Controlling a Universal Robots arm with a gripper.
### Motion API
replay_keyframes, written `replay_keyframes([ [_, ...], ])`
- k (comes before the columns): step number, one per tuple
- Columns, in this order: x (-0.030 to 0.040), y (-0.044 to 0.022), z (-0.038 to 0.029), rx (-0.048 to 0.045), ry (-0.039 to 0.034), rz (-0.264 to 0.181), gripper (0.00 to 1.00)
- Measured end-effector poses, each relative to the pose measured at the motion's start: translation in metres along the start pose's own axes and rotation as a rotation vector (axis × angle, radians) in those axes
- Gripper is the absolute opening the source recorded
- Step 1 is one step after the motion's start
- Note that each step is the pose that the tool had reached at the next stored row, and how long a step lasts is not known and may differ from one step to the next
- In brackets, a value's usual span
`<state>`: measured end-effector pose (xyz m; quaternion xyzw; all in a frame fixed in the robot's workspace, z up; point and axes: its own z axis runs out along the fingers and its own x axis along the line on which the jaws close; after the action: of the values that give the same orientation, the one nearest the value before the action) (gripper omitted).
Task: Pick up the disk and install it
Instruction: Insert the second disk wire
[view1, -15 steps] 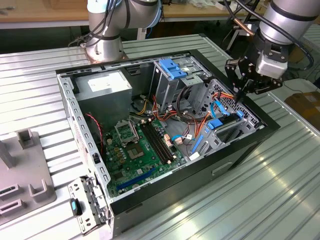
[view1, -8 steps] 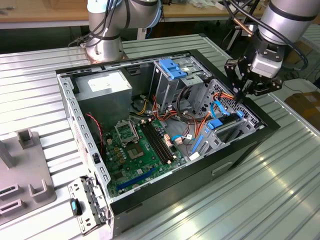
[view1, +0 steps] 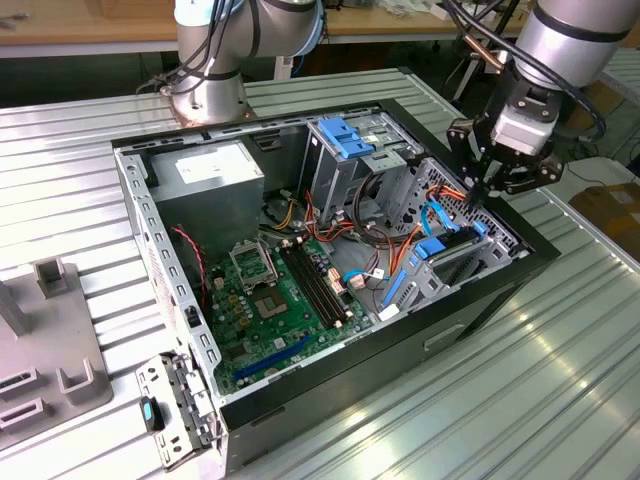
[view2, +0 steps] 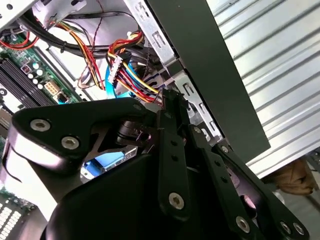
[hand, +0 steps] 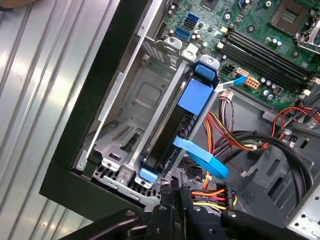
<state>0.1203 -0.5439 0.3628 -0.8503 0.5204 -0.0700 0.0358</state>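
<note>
In the exterior view an open computer case lies on its side on a ribbed metal table. Inside are the green motherboard, a grey power-supply box and a metal drive cage with a blue latch. The gripper hangs over the case's corner at the exterior view's right, its fingertips close together and holding some wires, just above the drive bay. The disk sits on edge in that bay, its blue rails showing along the top.

In the second wrist view the black fingers run side by side with their tips almost meeting on a bundle of red, yellow and black wires, close to the case's black wall.

In the first wrist view the disk stands slotted into the grey bay bracket, with its blue rail along one edge. A blue cable lies next to it. The gripper is near the disk's end, not touching it.
</note>
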Motion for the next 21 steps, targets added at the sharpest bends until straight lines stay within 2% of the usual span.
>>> replay_keyframes([
  [3, -0.0001, 0.0001, 0.0002, -0.005, 0.0081, 0.059, 0.17],
  [6, -0.0001, 0.0003, 0.0006, -0.0135, 0.0221, 0.163, 0.17],
  [10, -0.0004, 0.0007, 0.0006, -0.0187, 0.0306, 0.226, 0.17],
  [12, -0.0009, 0.0017, 0.0004, -0.02, 0.0327, 0.241, 0.17],
  [16, -0.0009, 0.0017, 0.0004, -0.0201, 0.0328, 0.242, 0.17],
  [19, -0.006, 0.0113, -0.0012, -0.0203, 0.0324, 0.255, 0.17],
  [21, -0.006, 0.0113, -0.0012, -0.0225, 0.0353, 0.287, 0.17],
])
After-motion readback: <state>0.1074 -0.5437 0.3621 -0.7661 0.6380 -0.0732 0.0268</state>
